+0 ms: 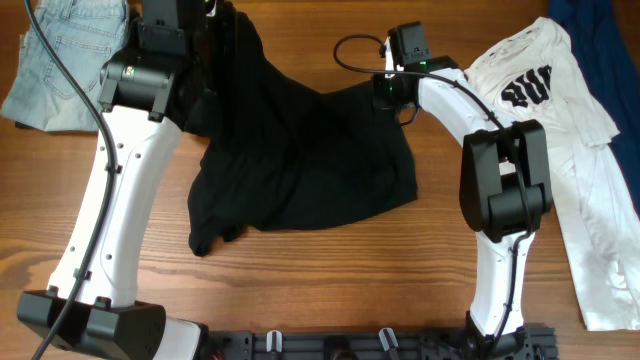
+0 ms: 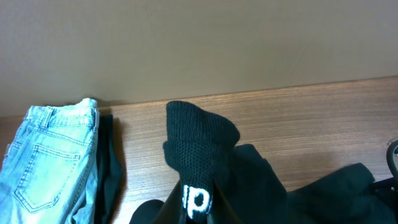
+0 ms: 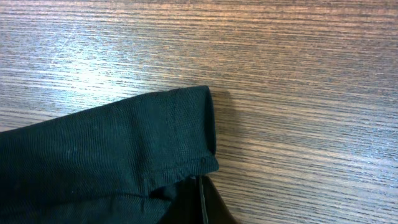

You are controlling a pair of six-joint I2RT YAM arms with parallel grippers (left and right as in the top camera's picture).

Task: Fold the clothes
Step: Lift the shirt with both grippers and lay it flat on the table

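While both arms [image 1: 120,190] reach forward (right arm [image 1: 470,110] angled inward), black shirt [image 1: 310,160] bunches.

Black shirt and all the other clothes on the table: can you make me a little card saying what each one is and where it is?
black shirt: middle of the table, crumpled, not folded yet
jeans: far left corner, light blue
white tee: right side, black print facing up
navy garment: far right corner, partly out of view
left arm: reaches over the shirt's far left part
right arm: reaches to the shirt's far right corner
holding the shirt: both arms
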